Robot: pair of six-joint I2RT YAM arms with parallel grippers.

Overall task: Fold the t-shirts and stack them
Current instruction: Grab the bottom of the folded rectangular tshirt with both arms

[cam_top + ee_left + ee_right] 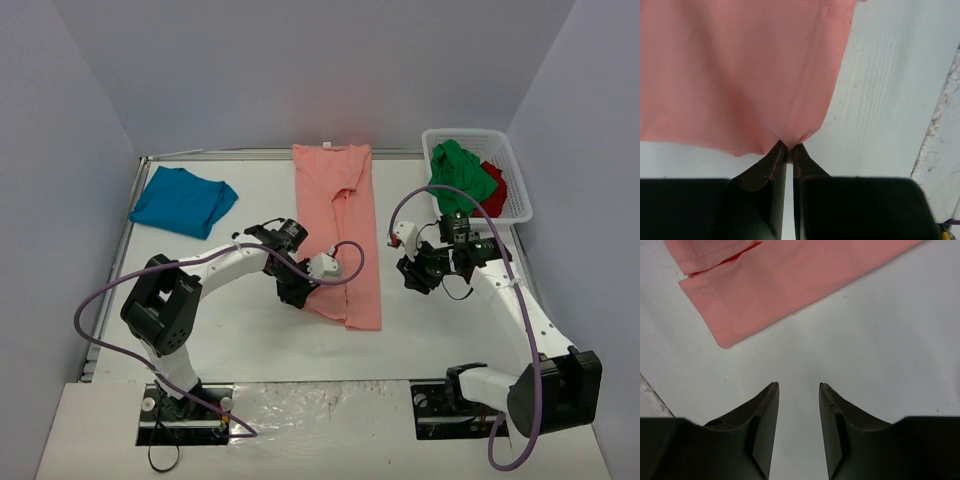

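The left pincer (789,146) is clamping the near hem of the pink shirt (338,215), which is lying lengthwise front-to-back on the counter (240,335); the right pincer (799,386) is hovering apart, empty, beside it.

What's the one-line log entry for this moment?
left claw: shut on salmon t-shirt | right claw: open, empty | teal t-shirt: far left

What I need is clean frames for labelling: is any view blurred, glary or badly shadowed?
Top external: even, soft light, sharp throughout, no hard shadows on the table. Left wrist: the salmon-pink t-shirt is sharp, its stitching legible; the jaws are dark, with little detail. Right wrist: cloth and table sharp, no glare; jaws equally dark.
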